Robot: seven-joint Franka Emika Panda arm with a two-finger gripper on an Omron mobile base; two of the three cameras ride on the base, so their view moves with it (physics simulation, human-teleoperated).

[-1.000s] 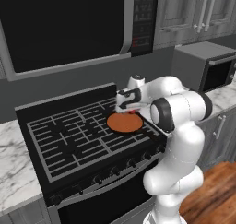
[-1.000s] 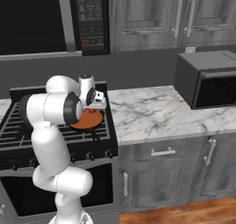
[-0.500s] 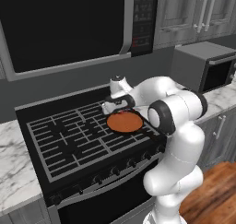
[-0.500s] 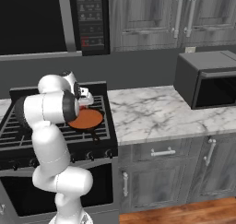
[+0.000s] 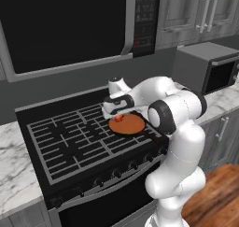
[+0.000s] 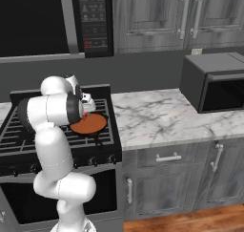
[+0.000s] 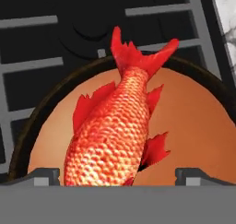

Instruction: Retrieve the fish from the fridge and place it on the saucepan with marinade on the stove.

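The red-orange fish (image 7: 115, 131) lies lengthwise over the orange-brown saucepan with marinade (image 7: 193, 121), its tail reaching past the dark rim. My gripper (image 7: 120, 174) hangs low just above it, open, its fingertips (image 7: 46, 174) spread wider than the fish's body. From the base, the gripper (image 5: 116, 113) is over the left part of the saucepan (image 5: 130, 125), with the fish (image 5: 119, 118) a small red spot beneath it. The right base view shows the same gripper (image 6: 86, 110) and saucepan (image 6: 91, 124) on the stove (image 6: 14, 135). The fridge is out of view.
The saucepan sits on the right front grates of the black stove (image 5: 70, 142), its dark handle (image 5: 151, 135) pointing toward the front right. A microwave (image 6: 217, 80) stands on the marble counter (image 6: 157, 121) to the right. A built-in oven panel (image 5: 65, 25) hangs above.
The hand has swung left from the saucepan's back right edge and come down lower over its left part, with the fish lying beneath it. The saucepan has not moved.
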